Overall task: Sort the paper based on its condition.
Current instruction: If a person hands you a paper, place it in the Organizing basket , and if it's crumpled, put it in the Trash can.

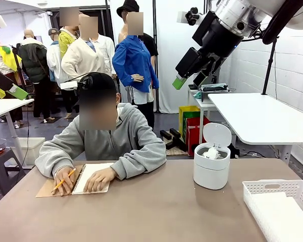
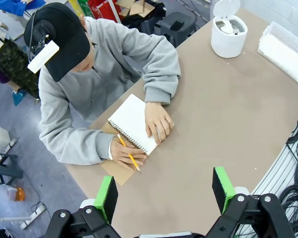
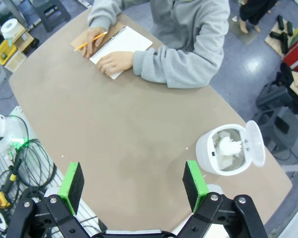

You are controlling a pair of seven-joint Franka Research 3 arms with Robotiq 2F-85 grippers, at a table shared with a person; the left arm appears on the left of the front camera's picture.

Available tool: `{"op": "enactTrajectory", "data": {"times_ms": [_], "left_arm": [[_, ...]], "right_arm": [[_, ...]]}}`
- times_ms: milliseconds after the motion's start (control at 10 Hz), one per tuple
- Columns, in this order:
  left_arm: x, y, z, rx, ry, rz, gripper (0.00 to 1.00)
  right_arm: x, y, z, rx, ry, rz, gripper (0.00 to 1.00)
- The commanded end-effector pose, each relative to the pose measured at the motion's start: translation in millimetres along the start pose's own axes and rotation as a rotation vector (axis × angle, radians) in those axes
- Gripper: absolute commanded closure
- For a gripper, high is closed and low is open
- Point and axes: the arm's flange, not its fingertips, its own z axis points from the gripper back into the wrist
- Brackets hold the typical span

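A crumpled white wad of paper [image 1: 211, 153] lies inside the open white bin [image 1: 211, 174] on the right of the table; the wad [image 3: 229, 147] also shows from above. Smooth white sheets [image 1: 283, 219] lie flat in the white basket [image 1: 272, 187] at the near right corner. My right gripper [image 1: 189, 80] hangs high above the bin, open and empty; in its wrist view the gripper [image 3: 132, 184] stands wide over bare table. My left gripper [image 2: 165, 191] is also open and empty, high above the near table edge.
At the far side a person in a grey hoodie writes with a yellow pencil [image 1: 64, 180] in a spiral notebook [image 1: 93, 176], both hands on it. The brown tabletop [image 1: 151, 212] is bare between the notebook and the bin. Another white table [image 1: 262, 116] stands behind on the right.
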Motion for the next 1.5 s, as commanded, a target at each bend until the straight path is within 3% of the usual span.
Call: {"op": "enactTrajectory", "data": {"times_ms": [0,1400], "left_arm": [[-0.6,1.1,0.5,0.0,-0.001,0.003,0.0],[-0.6,1.1,0.5,0.0,-0.001,0.003,0.0]], "right_arm": [[-0.1,-0.2,0.4,0.002,-0.001,0.0,0.0],[-0.1,-0.2,0.4,0.002,-0.001,0.0,0.0]]}}
